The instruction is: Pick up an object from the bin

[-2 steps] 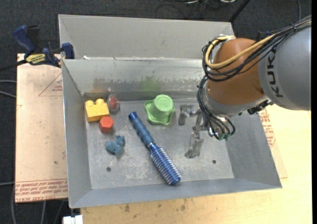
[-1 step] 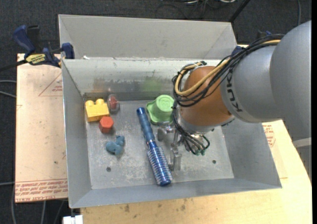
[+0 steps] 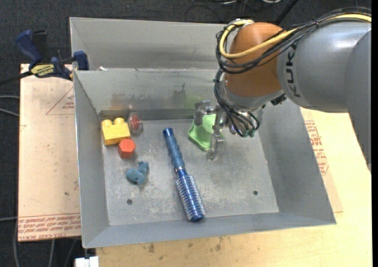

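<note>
My pincer hangs low in the upper middle of the grey metal bin, close to the back wall, at the end of my arm, which comes in from the right of the frame. The orange dome cover on my wrist sits above it, looped with yellow and black cables.

Right at the pincer is a light green, soft-looking plastic piece of irregular shape. It overlaps the pincer's left side in the view and appears to touch it. Whether the pincer is wide, narrow or closed on the green piece I cannot tell, because my own wrist and cables cover that part.

Just left of the green piece and below it, a blue hairbrush with a smooth handle and a ribbed, bristled head lies aslant on the bin floor, handle toward the back, head toward the lower edge.

In the left part of the bin lies a small, loose group: a yellow plastic building brick, a small clear piece with a red inside just to its right, a red-orange round block just below the brick, and a small blue lumpy figure lower down. All four lie well apart from the pincer.
</note>
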Controlling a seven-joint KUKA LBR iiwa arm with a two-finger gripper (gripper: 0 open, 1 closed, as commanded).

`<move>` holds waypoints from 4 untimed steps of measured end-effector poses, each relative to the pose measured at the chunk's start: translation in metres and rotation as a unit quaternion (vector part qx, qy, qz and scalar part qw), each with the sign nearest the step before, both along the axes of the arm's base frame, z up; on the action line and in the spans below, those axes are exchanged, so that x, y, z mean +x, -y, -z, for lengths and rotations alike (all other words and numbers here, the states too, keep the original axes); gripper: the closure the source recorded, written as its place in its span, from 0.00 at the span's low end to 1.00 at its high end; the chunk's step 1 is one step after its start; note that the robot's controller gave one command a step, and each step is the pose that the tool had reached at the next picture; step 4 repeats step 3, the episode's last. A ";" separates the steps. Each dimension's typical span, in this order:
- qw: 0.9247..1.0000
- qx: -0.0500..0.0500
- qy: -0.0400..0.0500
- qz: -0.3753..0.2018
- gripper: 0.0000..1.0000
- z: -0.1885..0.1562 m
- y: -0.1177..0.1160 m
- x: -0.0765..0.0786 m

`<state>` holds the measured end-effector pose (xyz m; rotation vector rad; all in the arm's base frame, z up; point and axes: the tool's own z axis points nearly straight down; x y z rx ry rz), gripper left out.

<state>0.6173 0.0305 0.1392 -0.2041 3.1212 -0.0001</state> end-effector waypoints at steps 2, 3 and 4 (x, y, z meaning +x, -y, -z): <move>0.999 0.000 -0.002 -0.032 1.00 0.066 0.083 0.035; 0.999 -0.002 -0.001 -0.044 1.00 -0.078 0.108 0.030; 0.999 -0.002 -0.001 -0.044 1.00 -0.078 0.108 0.030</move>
